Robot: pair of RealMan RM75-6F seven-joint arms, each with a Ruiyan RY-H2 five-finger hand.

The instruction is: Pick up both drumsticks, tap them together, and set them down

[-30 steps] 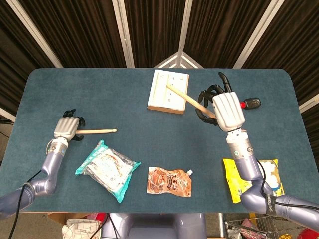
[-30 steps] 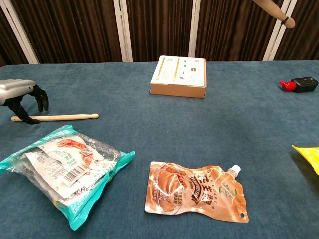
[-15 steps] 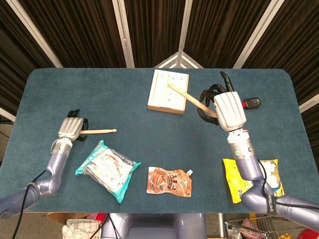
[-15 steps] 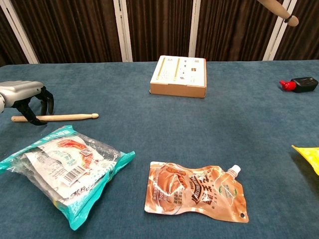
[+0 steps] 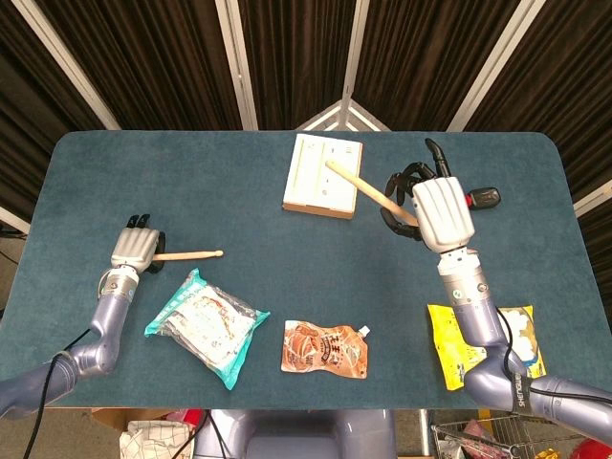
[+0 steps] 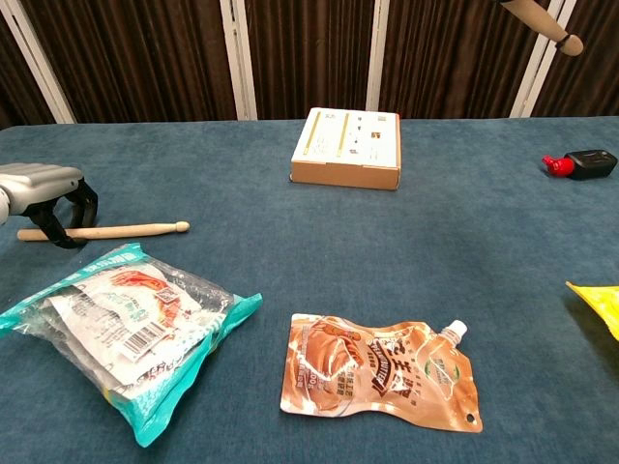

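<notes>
One wooden drumstick (image 5: 187, 254) (image 6: 126, 230) lies on the blue table (image 5: 239, 201) at the left, tip pointing right. My left hand (image 5: 134, 251) (image 6: 39, 188) sits over its butt end, fingers curled down around the stick, which still touches the cloth. My right hand (image 5: 440, 212) is raised over the right half of the table and grips the second drumstick (image 5: 368, 188), which slants up and left over the box. In the chest view only that stick's tip (image 6: 546, 21) shows at the top right; the right hand itself is out of frame there.
A flat cardboard box (image 5: 323, 174) (image 6: 346, 147) lies at the back centre. A teal snack packet (image 5: 206, 325) (image 6: 126, 324) sits just in front of the left drumstick, an orange pouch (image 5: 325, 349) at front centre, a yellow packet (image 5: 478, 344) front right, a black-and-red object (image 5: 481, 199) beyond the right hand.
My left hand has lowered onto the lying drumstick and its fingers have curled in around it; the stick shifted slightly. My right hand with its stick has hardly moved.
</notes>
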